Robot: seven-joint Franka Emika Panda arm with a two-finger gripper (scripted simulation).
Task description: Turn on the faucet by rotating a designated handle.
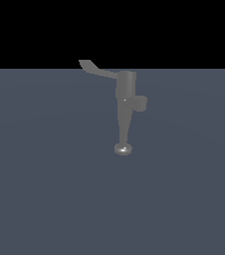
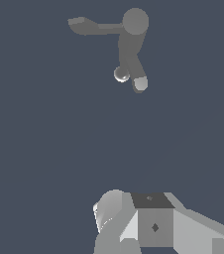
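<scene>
The dull-grey faucet (image 1: 126,92) stands upright on its round disc base (image 1: 123,148), with a stubby side knob (image 1: 141,103) toward the exterior view's right. The thin flat handle (image 1: 97,69) projects from its top toward the exterior view's left, ending in a flared tip. The wrist view looks down on the faucet (image 2: 135,22), its handle (image 2: 91,27), base (image 2: 121,74) and knob (image 2: 140,84). My gripper (image 2: 134,218) shows only as white and grey parts at the frame's edge, well apart from the faucet. Its fingertips are not visible. It does not show in the exterior view.
The faucet stands on a flat blue-grey floor (image 1: 45,189) that runs to a black background. No other objects are in view.
</scene>
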